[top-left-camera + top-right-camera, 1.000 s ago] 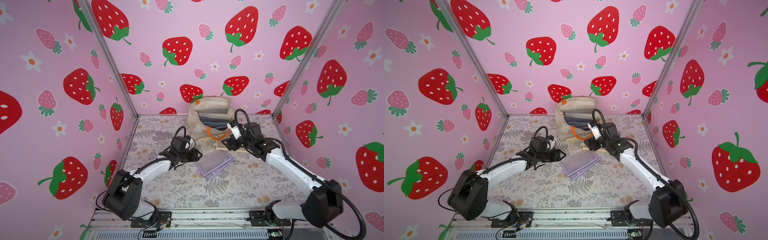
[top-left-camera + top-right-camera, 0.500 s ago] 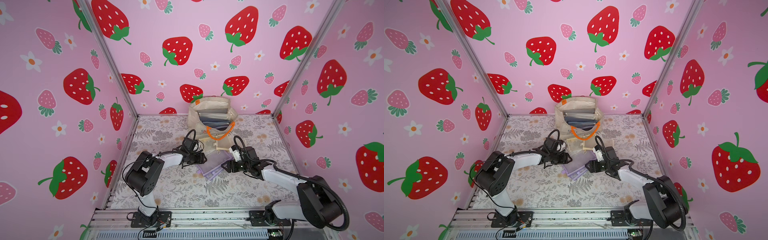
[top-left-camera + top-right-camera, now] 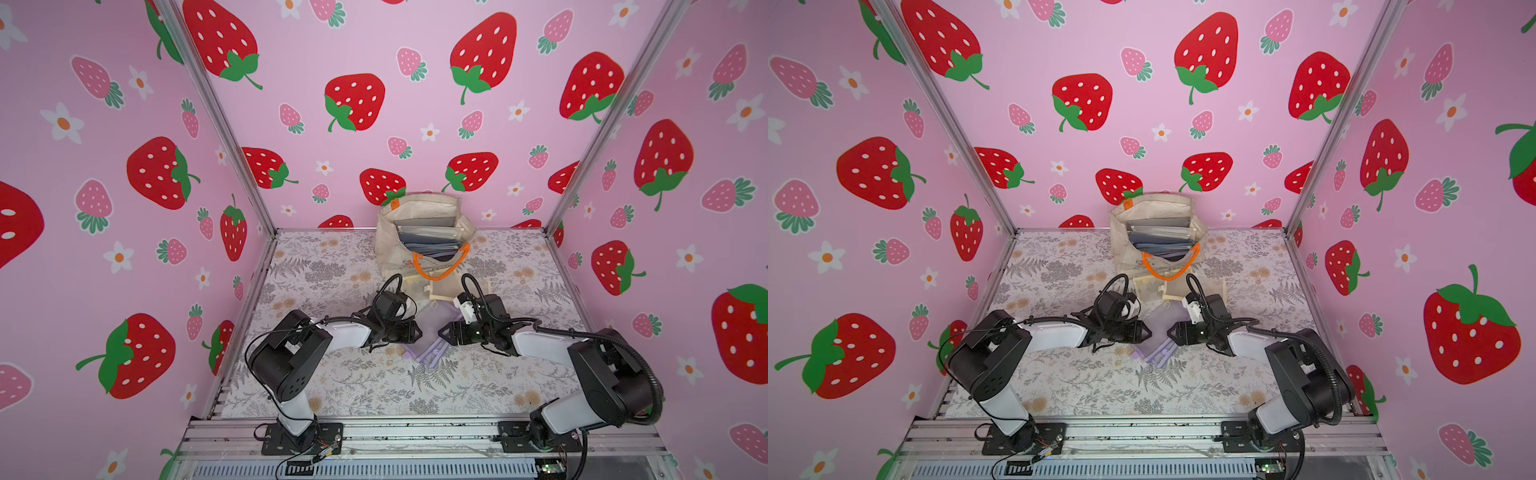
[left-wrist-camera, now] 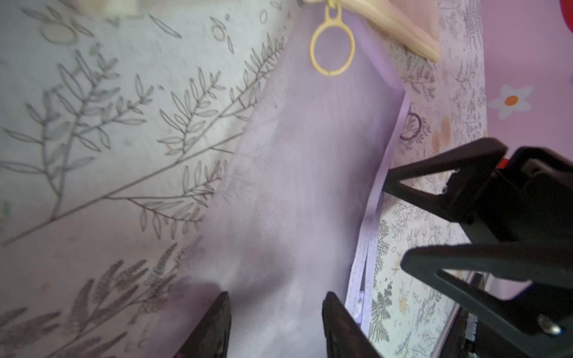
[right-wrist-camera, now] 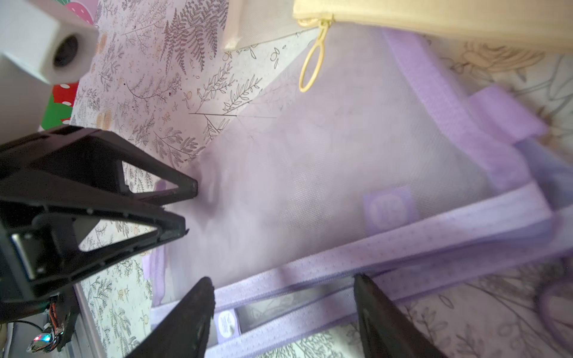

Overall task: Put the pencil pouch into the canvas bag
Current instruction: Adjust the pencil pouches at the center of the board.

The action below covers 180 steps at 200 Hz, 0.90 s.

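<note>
The pencil pouch (image 3: 432,322) (image 3: 1158,322) is a flat lilac mesh pouch lying on the floral table, a short way in front of the canvas bag (image 3: 388,249) (image 3: 1121,245). The cream bag stands open at the back with an orange rope handle. My left gripper (image 3: 417,332) (image 4: 276,299) is low at the pouch's left edge, jaws apart over the mesh (image 4: 297,186). My right gripper (image 3: 441,332) (image 5: 282,283) faces it from the right, open over the pouch's zipper band (image 5: 325,173). A second lilac pouch seems to lie beneath.
Cream pouches (image 3: 440,286) (image 5: 434,18) with a yellow ring pull (image 4: 331,49) lie between the bag and the lilac pouch. The bag holds several grey and blue folders (image 3: 430,237). Pink strawberry walls close in three sides; an aluminium rail (image 3: 415,432) runs along the front.
Both arms have come down and inward to the lilac pouch, the right one away from the bag's front. The left jaws have narrowed somewhat.
</note>
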Each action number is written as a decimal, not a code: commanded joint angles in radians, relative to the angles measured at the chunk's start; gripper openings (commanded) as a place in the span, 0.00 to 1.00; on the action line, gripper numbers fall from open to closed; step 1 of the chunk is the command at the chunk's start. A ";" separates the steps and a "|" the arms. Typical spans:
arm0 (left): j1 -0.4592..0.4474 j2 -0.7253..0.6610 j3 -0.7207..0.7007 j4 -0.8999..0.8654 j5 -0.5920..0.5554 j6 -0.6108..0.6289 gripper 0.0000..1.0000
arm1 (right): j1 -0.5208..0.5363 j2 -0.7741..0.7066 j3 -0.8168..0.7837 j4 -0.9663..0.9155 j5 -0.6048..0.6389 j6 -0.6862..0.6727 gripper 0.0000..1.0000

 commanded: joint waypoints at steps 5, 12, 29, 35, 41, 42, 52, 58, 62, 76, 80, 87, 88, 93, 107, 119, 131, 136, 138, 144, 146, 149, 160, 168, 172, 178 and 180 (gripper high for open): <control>-0.057 -0.002 -0.045 0.022 -0.026 -0.046 0.50 | -0.006 0.036 0.012 0.015 -0.021 0.018 0.73; -0.067 -0.006 -0.057 0.033 -0.029 -0.057 0.49 | -0.008 0.039 0.013 0.017 -0.024 0.021 0.73; -0.091 -0.019 -0.090 0.075 -0.026 -0.089 0.48 | -0.009 0.035 0.006 0.025 -0.029 0.027 0.73; -0.098 -0.025 -0.101 0.091 -0.021 -0.103 0.48 | -0.011 0.032 0.004 0.027 -0.030 0.031 0.73; -0.105 -0.031 -0.112 0.106 -0.016 -0.113 0.47 | -0.012 0.029 0.001 0.031 -0.034 0.034 0.73; -0.106 -0.032 -0.113 0.108 -0.015 -0.116 0.47 | -0.012 0.029 0.000 0.030 -0.034 0.035 0.73; -0.116 -0.043 -0.126 0.129 -0.005 -0.132 0.47 | -0.013 0.024 -0.002 0.034 -0.040 0.040 0.73; -0.122 -0.051 -0.132 0.139 0.006 -0.140 0.47 | -0.013 0.022 -0.003 0.035 -0.042 0.041 0.73; -0.123 -0.056 -0.135 0.144 0.011 -0.144 0.47 | -0.013 0.020 -0.004 0.036 -0.042 0.042 0.73; -0.127 -0.095 -0.147 0.146 0.022 -0.155 0.47 | -0.013 0.018 -0.006 0.035 -0.045 0.043 0.73; -0.126 -0.110 -0.151 0.142 0.022 -0.155 0.47 | -0.013 0.019 -0.006 0.035 -0.045 0.042 0.73; -0.121 -0.140 -0.151 0.114 0.009 -0.148 0.47 | -0.015 0.020 -0.006 0.035 -0.048 0.041 0.73; -0.120 -0.145 -0.151 0.108 0.008 -0.146 0.47 | -0.015 0.021 -0.006 0.035 -0.048 0.041 0.73; -0.117 -0.167 -0.146 0.076 -0.005 -0.134 0.48 | -0.015 0.023 -0.006 0.035 -0.048 0.041 0.73; -0.101 -0.224 -0.129 -0.015 -0.052 -0.090 0.49 | -0.014 0.030 -0.006 0.036 -0.053 0.041 0.73; -0.079 -0.257 -0.117 -0.071 -0.082 -0.059 0.51 | -0.015 0.031 -0.009 0.040 -0.056 0.042 0.72; -0.044 -0.264 -0.113 -0.089 -0.085 -0.045 0.52 | -0.015 0.034 -0.009 0.041 -0.057 0.043 0.72; -0.028 -0.257 -0.109 -0.090 -0.079 -0.040 0.52 | -0.014 0.034 -0.010 0.040 -0.057 0.043 0.72; -0.020 -0.254 -0.107 -0.091 -0.077 -0.039 0.52 | -0.015 0.034 -0.010 0.039 -0.057 0.043 0.72; -0.004 -0.240 -0.102 -0.094 -0.072 -0.036 0.52 | -0.014 0.033 -0.010 0.039 -0.059 0.043 0.72; 0.000 -0.235 -0.100 -0.095 -0.070 -0.034 0.52 | -0.014 0.034 -0.010 0.039 -0.060 0.043 0.71; 0.007 -0.227 -0.095 -0.093 -0.067 -0.031 0.52 | -0.015 0.036 -0.010 0.038 -0.060 0.043 0.71; 0.019 -0.194 -0.079 -0.085 -0.064 -0.021 0.52 | -0.014 0.038 -0.012 0.037 -0.060 0.042 0.71; 0.023 -0.167 -0.064 -0.076 -0.056 -0.020 0.52 | -0.014 0.042 -0.012 0.037 -0.062 0.041 0.71; 0.022 -0.154 -0.056 -0.071 -0.050 -0.018 0.52 | -0.015 0.043 -0.013 0.038 -0.062 0.042 0.71; 0.020 -0.134 -0.048 -0.057 -0.041 -0.020 0.52 | -0.014 0.047 -0.013 0.039 -0.064 0.041 0.71; 0.020 -0.127 -0.045 -0.052 -0.039 -0.020 0.53 | -0.015 0.047 -0.014 0.039 -0.064 0.041 0.71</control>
